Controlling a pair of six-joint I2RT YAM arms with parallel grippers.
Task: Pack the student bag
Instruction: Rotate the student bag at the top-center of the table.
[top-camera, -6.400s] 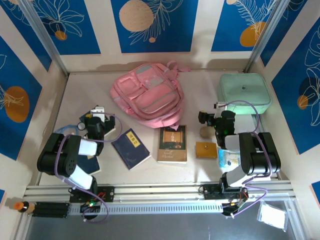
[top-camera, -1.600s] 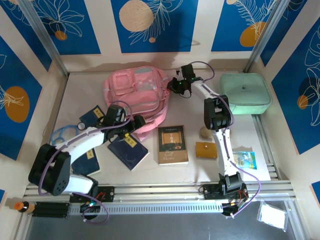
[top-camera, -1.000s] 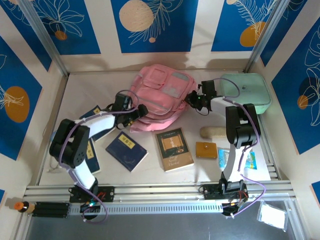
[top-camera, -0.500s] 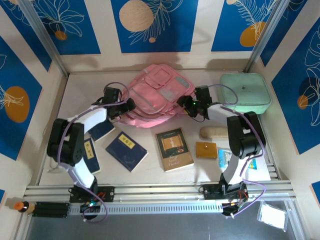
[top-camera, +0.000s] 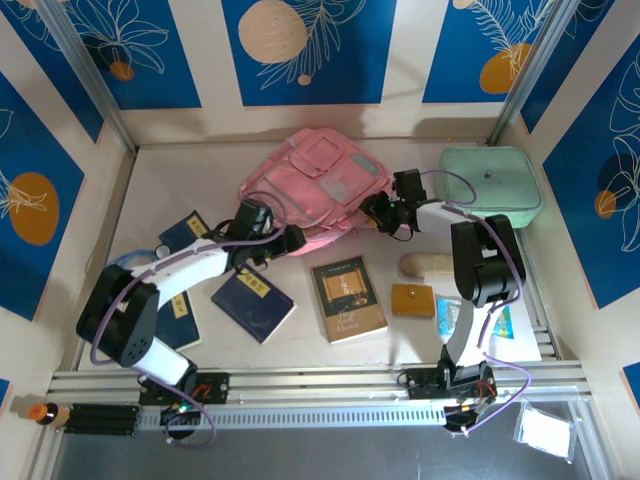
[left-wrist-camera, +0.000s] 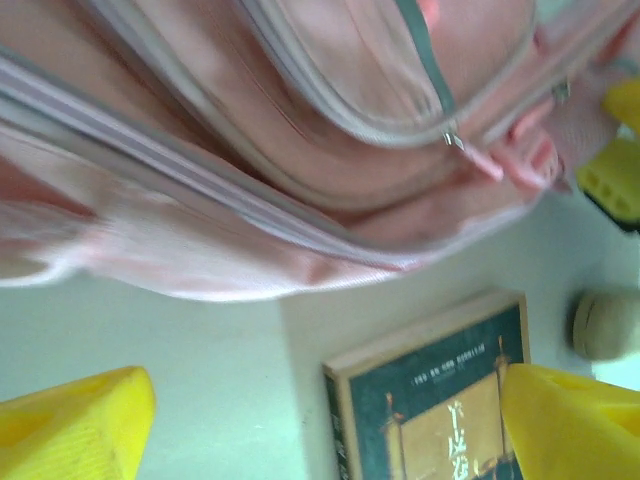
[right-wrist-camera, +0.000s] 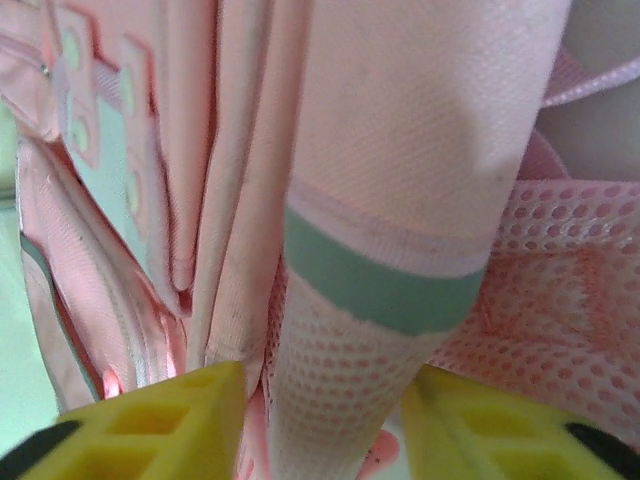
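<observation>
Pink fabric fills the gap between the fingers (right-wrist-camera: 150, 425) of our right gripper (top-camera: 375, 212). We are pinching a padded, mesh-backed fold at the right edge of the student bag (top-camera: 315, 185). The bag lies at the back middle of the table (top-camera: 180, 170), pockets up. Half a second ago our left gripper (top-camera: 295, 239) sat at the bag's left side. Now it is at the near edge, jaws wide and empty, over bare table between the bag and the green book (top-camera: 347, 296). We judge the bag steadied but still zipped, with nothing packed. The zipper pull (left-wrist-camera: 451, 137) lies just ahead of the left gripper.
</observation>
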